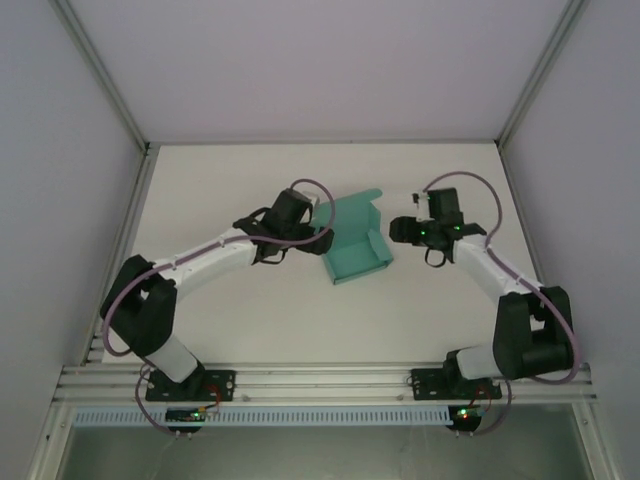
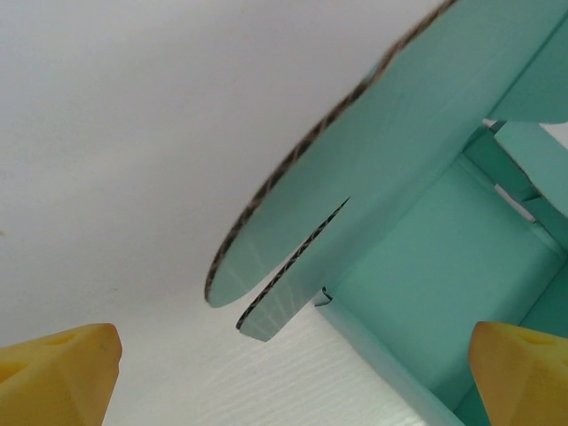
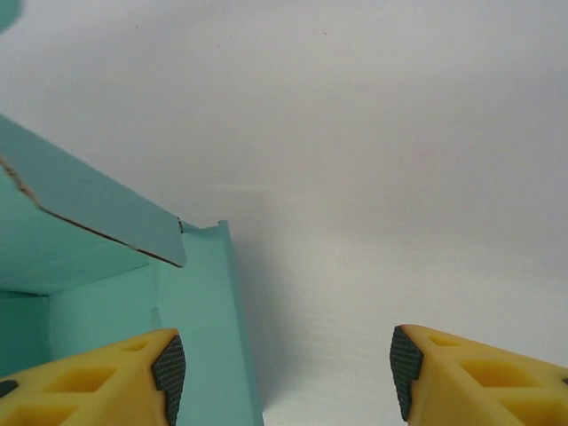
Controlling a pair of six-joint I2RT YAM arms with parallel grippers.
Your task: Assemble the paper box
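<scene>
The paper box (image 1: 355, 242) is a teal, partly folded carton in the middle of the table, its lid flap standing up at the back. My left gripper (image 1: 322, 238) is at the box's left side and open. In the left wrist view its yellow fingertips (image 2: 62, 373) stand wide apart, with the box's rounded flaps (image 2: 293, 222) and inner floor (image 2: 435, 266) ahead of them. My right gripper (image 1: 396, 230) is just right of the box and open. Its left finger (image 3: 133, 382) hangs over the box's side wall (image 3: 200, 311), and nothing is gripped between its pads.
The white table (image 1: 250, 310) is bounded by white walls with metal frame posts (image 1: 100, 70) at the back corners. An aluminium rail (image 1: 320, 380) carrying both arm bases runs along the near edge.
</scene>
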